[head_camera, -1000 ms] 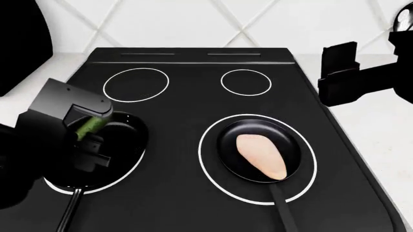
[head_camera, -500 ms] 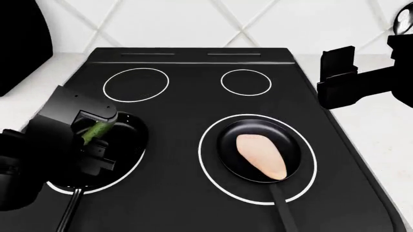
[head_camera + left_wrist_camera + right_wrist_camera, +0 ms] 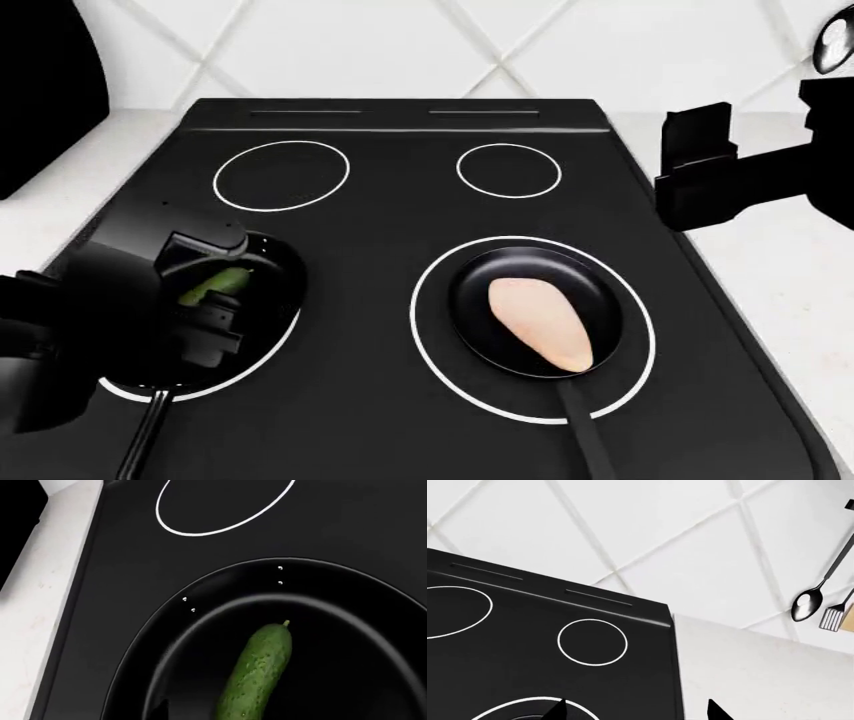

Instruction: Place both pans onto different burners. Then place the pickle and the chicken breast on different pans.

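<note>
Two pans sit on the black stovetop [image 3: 387, 300], each on a large white ring. The right pan [image 3: 534, 310] holds the chicken breast [image 3: 541, 320], its handle running toward the near edge. The left pan [image 3: 260, 300] is mostly covered in the head view by the left arm and its end effector [image 3: 200, 290], which hangs low over the pan's rim and blocks much of the near-left burner [image 3: 200, 385]. The pickle [image 3: 257, 672] shows as a green sliver between the black parts there; the left wrist view shows it lying lengthwise inside the pan, but whether the fingers touch it, or how wide they stand, I cannot tell.

Off the stovetop's right side, the right end effector [image 3: 701, 165] hovers above the white bench [image 3: 787, 260], holding nothing; its two fingertips [image 3: 557, 710] show apart in the right wrist view. On the tiled wall [image 3: 647, 535] hang a spoon [image 3: 807, 605] and a fork [image 3: 830, 617]. The two far rings are bare.
</note>
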